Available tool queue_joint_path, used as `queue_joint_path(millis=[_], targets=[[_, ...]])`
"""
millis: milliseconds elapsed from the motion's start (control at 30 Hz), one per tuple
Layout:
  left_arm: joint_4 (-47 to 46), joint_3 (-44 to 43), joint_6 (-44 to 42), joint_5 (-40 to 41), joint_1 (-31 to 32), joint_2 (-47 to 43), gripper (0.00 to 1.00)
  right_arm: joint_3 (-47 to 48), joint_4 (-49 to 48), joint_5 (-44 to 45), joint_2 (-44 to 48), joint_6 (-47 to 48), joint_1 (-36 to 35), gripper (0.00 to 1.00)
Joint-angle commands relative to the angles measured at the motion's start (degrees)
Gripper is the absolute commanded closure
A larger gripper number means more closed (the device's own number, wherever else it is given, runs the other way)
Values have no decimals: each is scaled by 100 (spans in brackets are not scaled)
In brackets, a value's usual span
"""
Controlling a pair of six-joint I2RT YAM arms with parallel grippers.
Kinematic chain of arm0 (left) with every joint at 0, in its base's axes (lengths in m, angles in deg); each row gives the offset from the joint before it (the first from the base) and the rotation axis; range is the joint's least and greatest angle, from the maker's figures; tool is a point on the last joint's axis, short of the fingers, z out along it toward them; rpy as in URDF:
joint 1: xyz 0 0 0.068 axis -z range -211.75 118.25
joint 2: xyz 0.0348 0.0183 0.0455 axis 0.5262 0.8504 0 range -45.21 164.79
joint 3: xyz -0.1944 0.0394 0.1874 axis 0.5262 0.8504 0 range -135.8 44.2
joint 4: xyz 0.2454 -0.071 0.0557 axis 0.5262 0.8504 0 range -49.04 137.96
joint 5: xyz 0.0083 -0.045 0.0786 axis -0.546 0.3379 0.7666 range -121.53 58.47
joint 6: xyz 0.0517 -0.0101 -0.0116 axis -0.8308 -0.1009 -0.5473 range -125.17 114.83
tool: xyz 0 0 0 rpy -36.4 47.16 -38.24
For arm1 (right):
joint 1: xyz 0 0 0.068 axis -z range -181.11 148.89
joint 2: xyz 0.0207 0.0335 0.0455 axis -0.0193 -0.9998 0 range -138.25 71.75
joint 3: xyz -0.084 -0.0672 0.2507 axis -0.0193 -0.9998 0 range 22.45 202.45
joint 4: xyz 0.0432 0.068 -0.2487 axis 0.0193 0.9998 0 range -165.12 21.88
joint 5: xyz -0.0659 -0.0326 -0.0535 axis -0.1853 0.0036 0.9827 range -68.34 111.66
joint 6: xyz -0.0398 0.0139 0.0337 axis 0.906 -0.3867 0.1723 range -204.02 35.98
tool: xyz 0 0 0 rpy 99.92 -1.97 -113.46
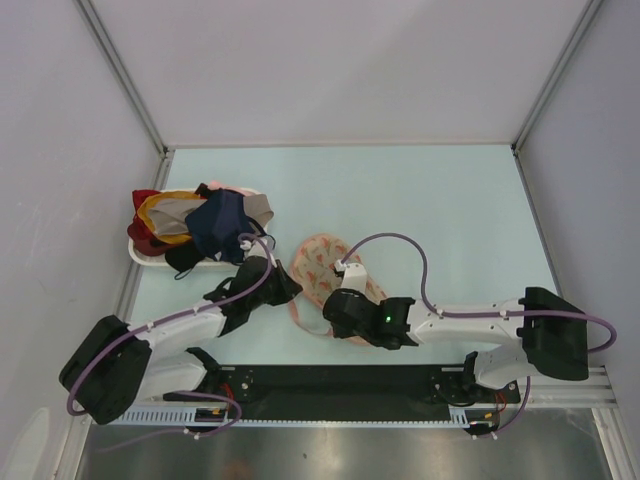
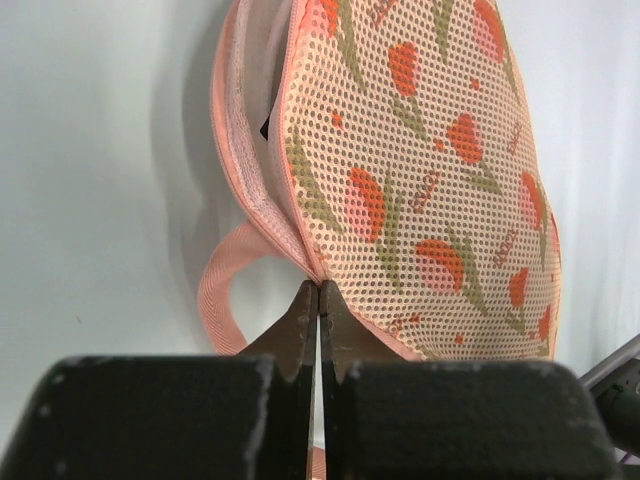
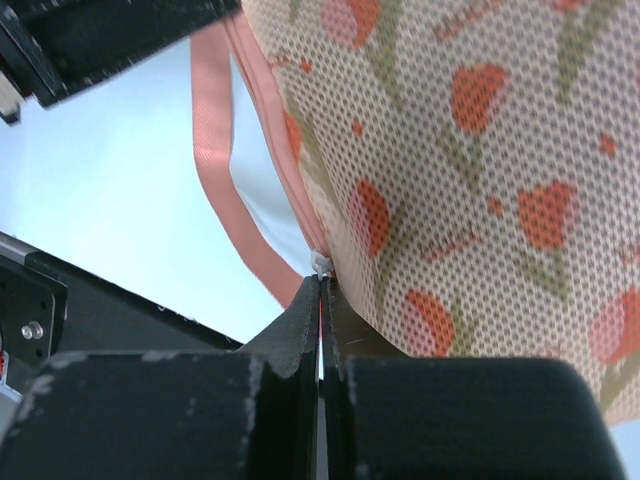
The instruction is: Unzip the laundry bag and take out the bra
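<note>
**Both grippers clamped on the laundry bag [image 1: 322,256]**

It lies on the counter [image 1: 450,210] between my arms. My left gripper [image 2: 318,290] pinches its pink edging [image 2: 250,195]. My right gripper [image 3: 322,285] is pressed together at the white zip pull [image 3: 322,262].

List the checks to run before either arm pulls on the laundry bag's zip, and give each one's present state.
1. Left fingers shut on the laundry bag edge: ok.
2. Right fingers shut at the zip rim: ok.
3. Small white piece at the right fingertips is the zip pull: cannot tell.
4. Zip started: a gap shows at the rim, ok; how far it runs, cannot tell.
5. Bra visible inside the bag: not ok.
6. Garment heap apart from the bag: ok.
</note>
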Motion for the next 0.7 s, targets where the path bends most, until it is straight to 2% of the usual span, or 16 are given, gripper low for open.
queue_joint_path(millis=[0,467,500,533,600,633,667], targets=[[-19,-356,-351,404,-184,181,100,-114,432,231,261,-226,-106,100],[-248,-1060,-870,114,-219,1051,99,-114,424,214,200,-270,-168,100],[-230,-1103,-905,96,-210,1034,93,-97,398,222,191,-235,-168,100],[-213,-1113,-931,88,-219,955,77,-79,380,205,139,-218,-168,100],[-125,-1095,-993,105,-210,823,55,-18,318,170,77,-174,-168,100],[-72,-1078,-1019,149,-210,649,36,9,257,144,7,-147,-168,100],[33,-1051,-1020,184,-210,542,29,35,222,126,-20,-130,-168,100]])
